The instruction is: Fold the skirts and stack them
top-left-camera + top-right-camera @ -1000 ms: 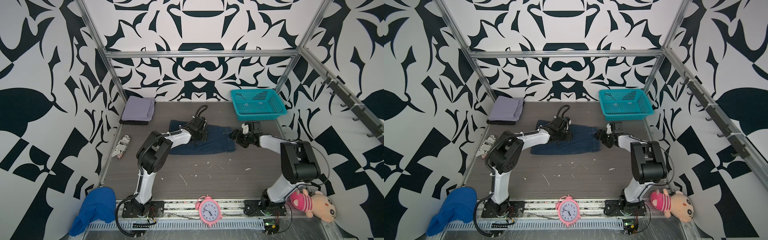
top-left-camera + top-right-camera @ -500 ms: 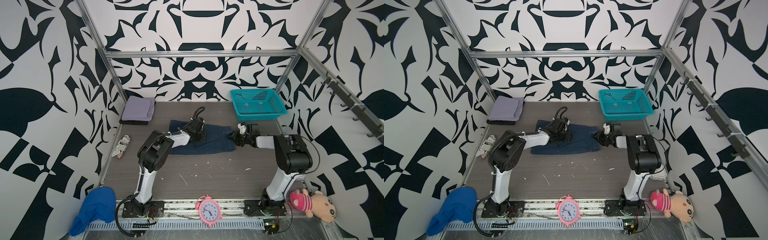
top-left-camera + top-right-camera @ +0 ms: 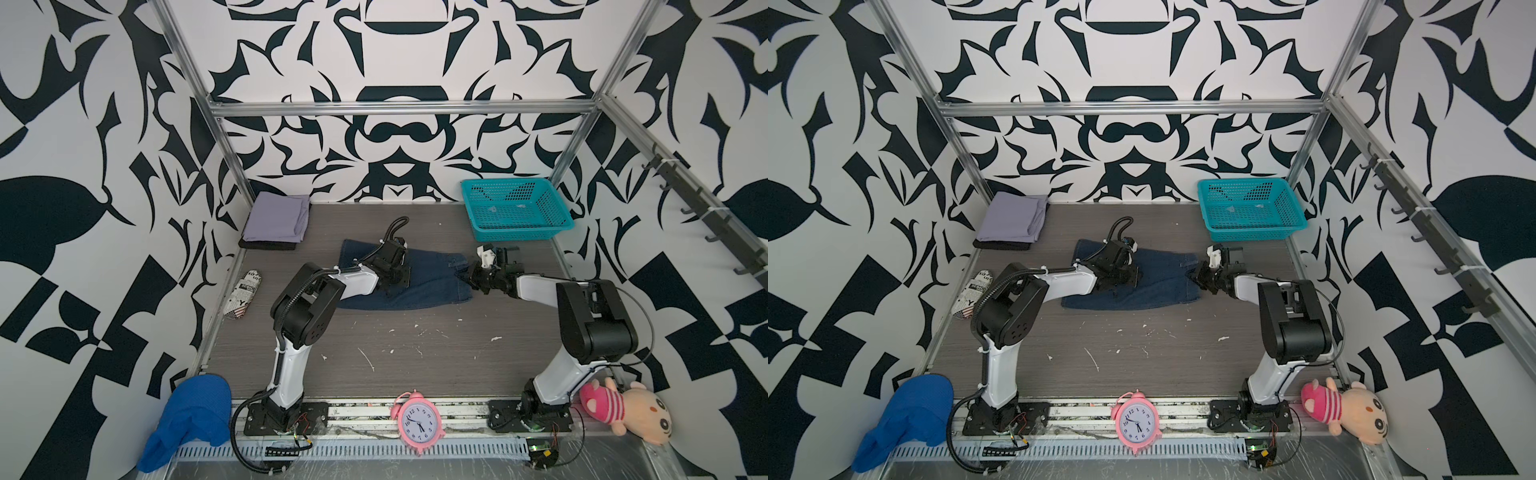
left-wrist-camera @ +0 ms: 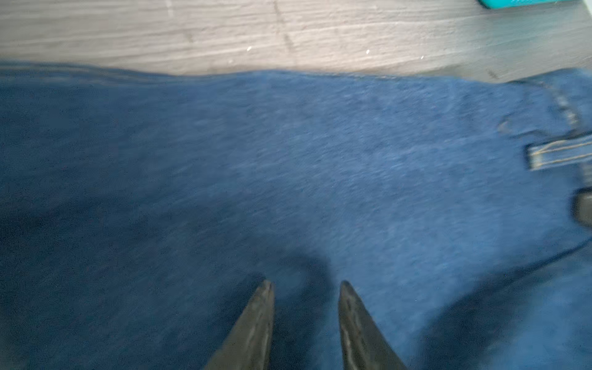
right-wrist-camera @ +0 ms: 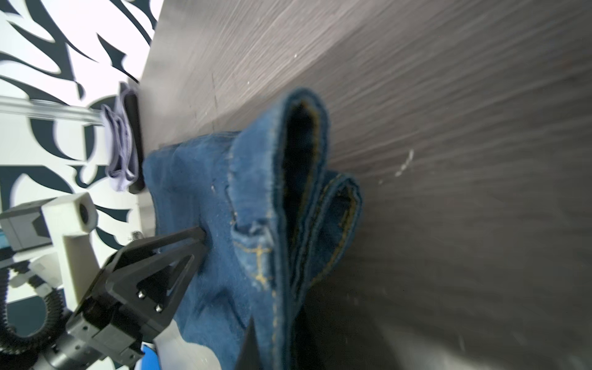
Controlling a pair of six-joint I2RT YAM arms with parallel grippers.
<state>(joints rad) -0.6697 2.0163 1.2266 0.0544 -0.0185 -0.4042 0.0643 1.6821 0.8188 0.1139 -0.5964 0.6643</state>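
Observation:
The dark blue denim skirt [image 3: 432, 286] [image 3: 1163, 286] lies flat mid-table in both top views. My left gripper [image 3: 401, 277] [image 4: 306, 285] rests on its middle, jaws a little apart and open, tips down on the cloth [image 4: 288, 160]. At the skirt's right end my right gripper [image 3: 469, 276] [image 5: 275, 314] is shut on the stitched waistband [image 5: 256, 192], which bunches up off the table. The lavender-grey skirt [image 3: 276, 218] [image 5: 120, 150] lies folded on top of the black skirt [image 3: 266, 245] at the back left.
A teal basket [image 3: 515, 210] stands at the back right. A printed slipper [image 3: 243, 293] lies by the left wall. Along the front rail are a blue cap, a pink alarm clock [image 3: 417, 422] and a plush toy [image 3: 623, 409]. White scraps dot the table.
My right gripper moved left to the denim skirt's right edge and closed on the waistband, lifting it slightly. The left gripper stayed on the skirt's middle.

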